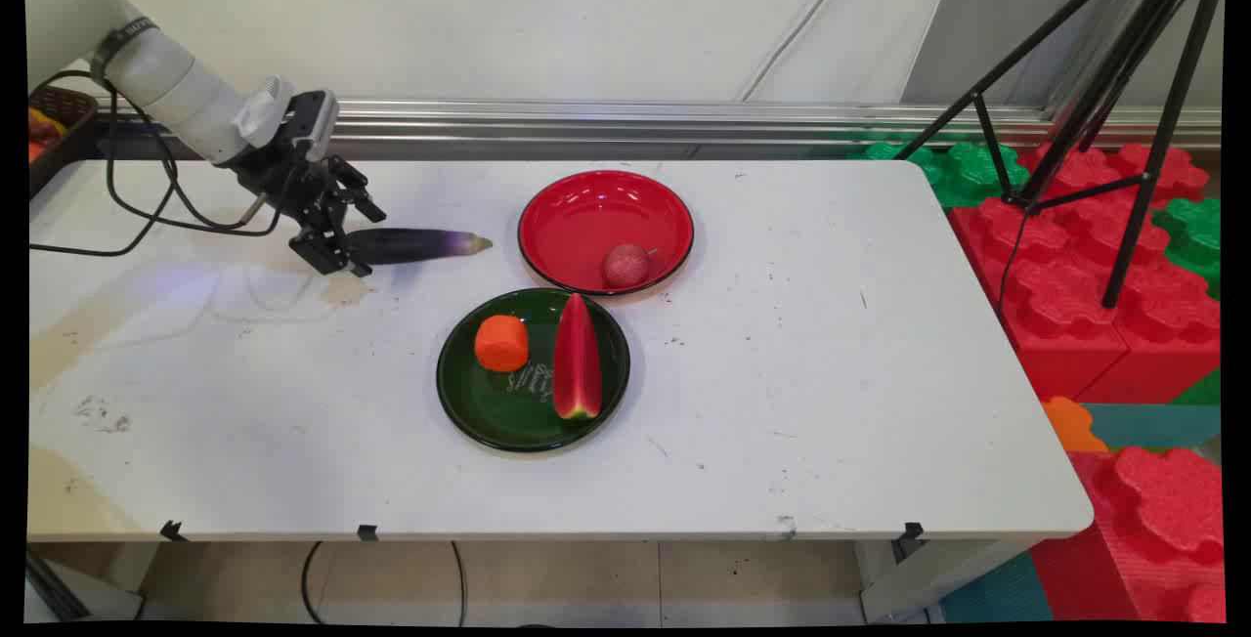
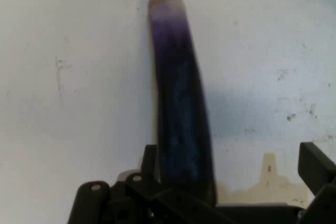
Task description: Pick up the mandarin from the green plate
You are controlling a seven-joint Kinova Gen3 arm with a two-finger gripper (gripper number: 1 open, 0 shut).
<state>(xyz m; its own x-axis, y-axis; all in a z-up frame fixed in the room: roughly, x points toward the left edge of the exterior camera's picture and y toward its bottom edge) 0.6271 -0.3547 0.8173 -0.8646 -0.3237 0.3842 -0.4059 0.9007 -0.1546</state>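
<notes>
Eggplant is lying on the surface, its blunt end sitting between the released tool; centring over that end is mattering most.

White desk against a pale wall with a metal rail, black tripod over red and green foam blocks at right, tiled floor below.

A smooth white cylindrical robot arm is fitted with a grey band. A black two-finger linkage gripper is mounted at its 4 o'clock end. Black cables are attached beneath.
</notes>
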